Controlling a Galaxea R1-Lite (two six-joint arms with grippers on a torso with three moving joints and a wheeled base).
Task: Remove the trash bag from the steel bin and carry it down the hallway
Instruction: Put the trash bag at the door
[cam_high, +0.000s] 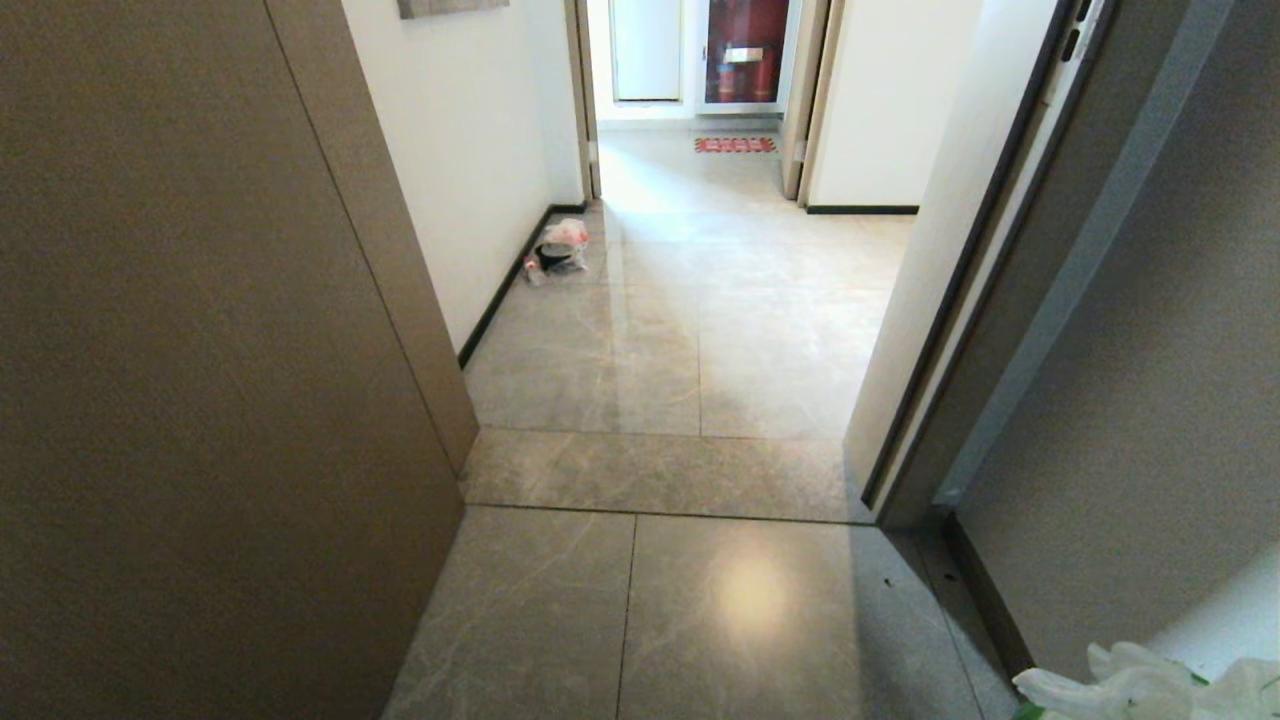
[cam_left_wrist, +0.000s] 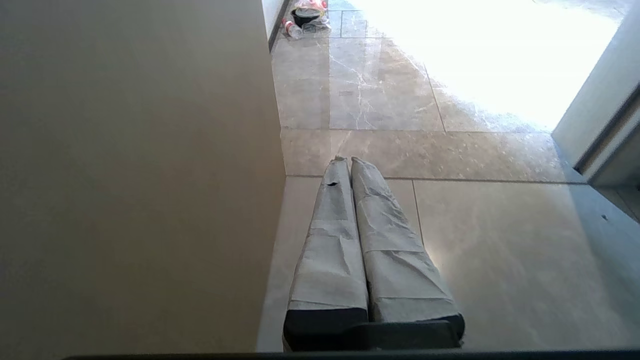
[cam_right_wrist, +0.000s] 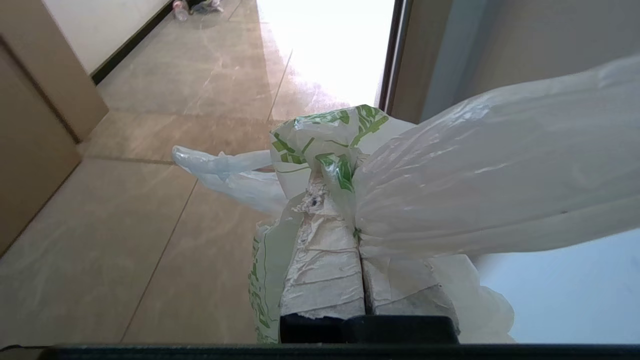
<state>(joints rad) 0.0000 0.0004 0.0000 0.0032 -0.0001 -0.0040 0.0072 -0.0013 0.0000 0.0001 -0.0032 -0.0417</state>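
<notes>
- The right end effector (cam_right_wrist: 357, 235) is squeezed tight on the trash bag (cam_right_wrist: 450, 190), holding it above the hallway (cam_high: 690, 330) floor.
- The left end effector (cam_left_wrist: 348, 161) is closed and holds nothing.

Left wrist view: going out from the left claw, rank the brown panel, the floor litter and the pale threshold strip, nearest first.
1. Brown panel, right beside the shut left claw.
2. Threshold strip, on the floor just past the fingertips.
3. Litter, far down the hallway by the wall.
</notes>
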